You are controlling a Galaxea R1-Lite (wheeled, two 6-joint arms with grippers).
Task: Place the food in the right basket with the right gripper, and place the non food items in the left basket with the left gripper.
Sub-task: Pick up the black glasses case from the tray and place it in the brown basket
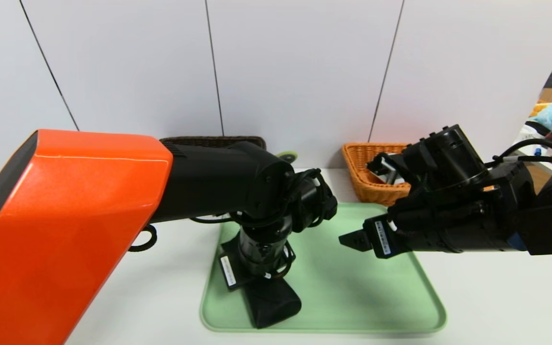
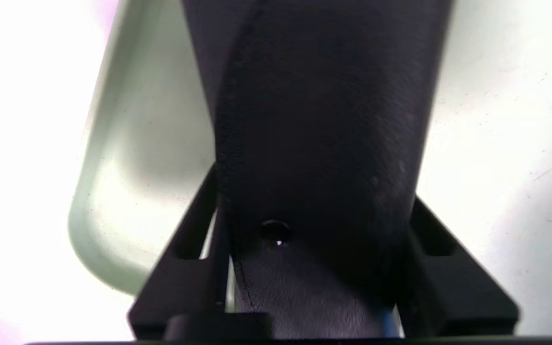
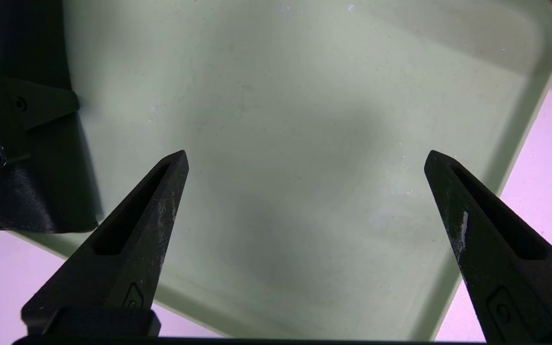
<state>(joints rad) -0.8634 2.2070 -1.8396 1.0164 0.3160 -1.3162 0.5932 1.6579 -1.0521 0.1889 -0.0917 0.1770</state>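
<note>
Closing my left gripper (image 1: 261, 287) on the black glasses case (image 1: 273, 302) at the near left of the green tray (image 1: 352, 287).

Its fingers (image 2: 185, 258) pinch the case across its narrow width, near its middle. It looks light and soft, so I judge it may sag or slip; this grip near the middle should balance it. My right gripper (image 1: 352, 238) hovers spread wide over bare tray.
</note>
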